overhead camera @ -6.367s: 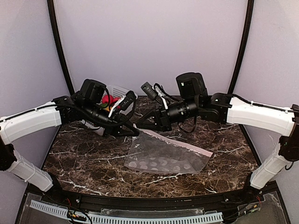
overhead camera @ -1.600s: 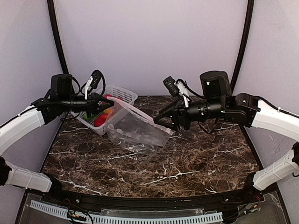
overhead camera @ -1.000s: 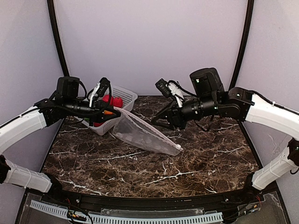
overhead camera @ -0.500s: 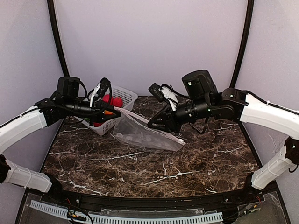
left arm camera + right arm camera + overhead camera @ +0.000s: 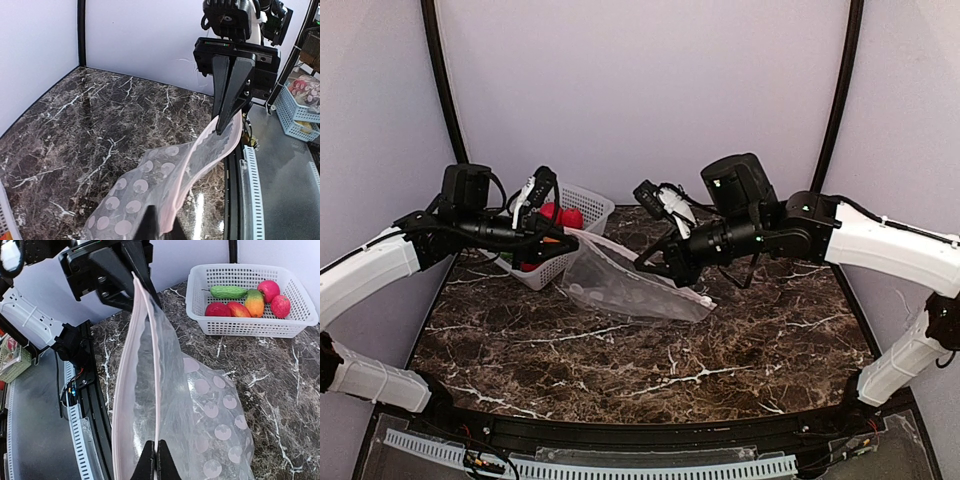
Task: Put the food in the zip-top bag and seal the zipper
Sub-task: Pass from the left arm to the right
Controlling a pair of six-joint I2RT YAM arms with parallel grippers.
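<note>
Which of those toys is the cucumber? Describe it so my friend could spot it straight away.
On the dark marbled table, look to the far left corner for the white lattice plastic basket. Inside it, the long green bumpy plastic cucumber is the only all-green, stick-shaped piece; its neighbours are rounder, red or orange.

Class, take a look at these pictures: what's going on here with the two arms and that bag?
The two arms hold the zip-top bag between them. The left gripper, slightly open, and the right gripper, shut, are both at its pinkish zipper edge, which is raised while the bag's lower part drapes onto the table. The food lies in the white basket; none is in the bag yet.
</note>
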